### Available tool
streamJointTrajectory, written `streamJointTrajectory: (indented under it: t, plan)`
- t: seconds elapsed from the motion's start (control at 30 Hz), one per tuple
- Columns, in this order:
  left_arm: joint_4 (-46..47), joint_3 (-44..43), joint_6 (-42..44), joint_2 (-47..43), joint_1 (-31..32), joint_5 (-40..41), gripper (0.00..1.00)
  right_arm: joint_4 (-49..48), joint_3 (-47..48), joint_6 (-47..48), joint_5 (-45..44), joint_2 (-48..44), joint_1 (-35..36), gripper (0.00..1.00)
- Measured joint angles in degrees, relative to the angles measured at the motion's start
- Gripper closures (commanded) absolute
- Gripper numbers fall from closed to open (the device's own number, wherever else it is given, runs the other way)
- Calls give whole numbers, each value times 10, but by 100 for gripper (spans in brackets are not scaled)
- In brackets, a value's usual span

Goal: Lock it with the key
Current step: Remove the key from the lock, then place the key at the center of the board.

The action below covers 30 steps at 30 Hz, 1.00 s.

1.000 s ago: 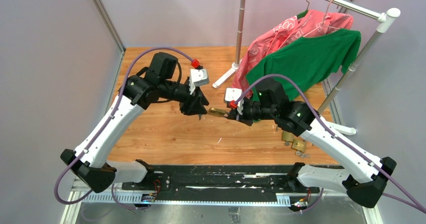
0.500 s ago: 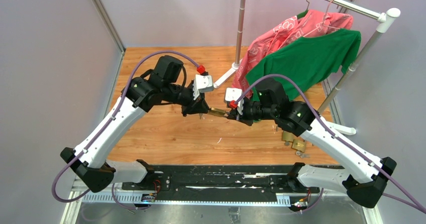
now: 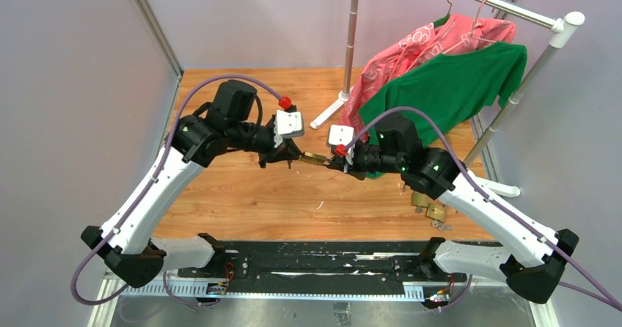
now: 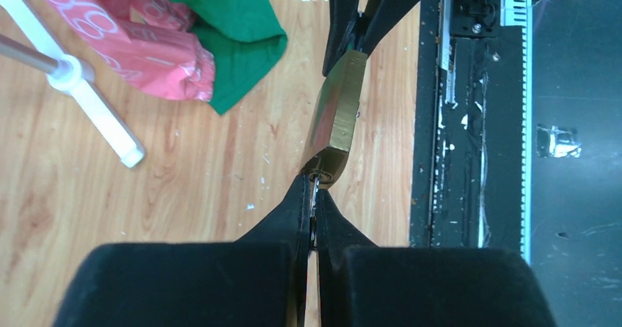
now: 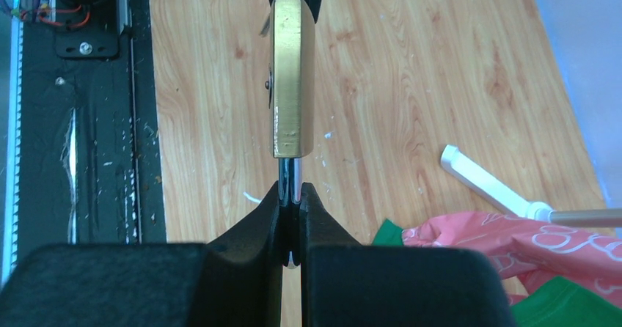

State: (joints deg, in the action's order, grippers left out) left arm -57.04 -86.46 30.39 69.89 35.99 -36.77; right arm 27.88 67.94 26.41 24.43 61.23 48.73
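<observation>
A brass padlock [image 3: 317,159] hangs in the air above the wooden table, held between both arms. My right gripper [image 5: 292,189] is shut on its steel shackle [image 5: 292,171], with the brass body [image 5: 293,78] pointing away from it. My left gripper [image 4: 315,184] meets the opposite end of the padlock [image 4: 337,114] and is shut on the thin metal key [image 4: 315,199], whose blade runs into the keyhole. Seen from the top, the left gripper [image 3: 292,158] and the right gripper [image 3: 339,163] face each other across the lock.
More brass padlocks [image 3: 429,206] lie on the table at the right. A clothes rack with a pink garment [image 3: 411,56] and a green shirt [image 3: 447,85] stands at the back right, its white foot [image 3: 326,112] on the wood. A black rail [image 3: 315,257] runs along the near edge.
My left gripper has closed from open onto the key at the padlock's end, and its wrist has shifted slightly. The right arm has kept the padlock in place.
</observation>
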Motion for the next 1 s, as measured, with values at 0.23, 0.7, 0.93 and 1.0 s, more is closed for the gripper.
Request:
streamJointTrajectory:
  t: [0.23, 0.7, 0.93, 1.0]
  plan:
    - [-16, -23, 62, -1, -56, -56, 100, -60, -7, 0, -6, 0, 0, 100]
    - [-85, -46, 128, 0, -164, -12, 100, 4, -19, 0, -28, -35, -20, 100]
    - [-97, -42, 149, -5, -173, 11, 100, 24, -20, 0, -28, -41, -23, 100]
    - [-95, -17, 168, -15, -173, 9, 100, 26, -20, 0, -26, -39, -23, 100]
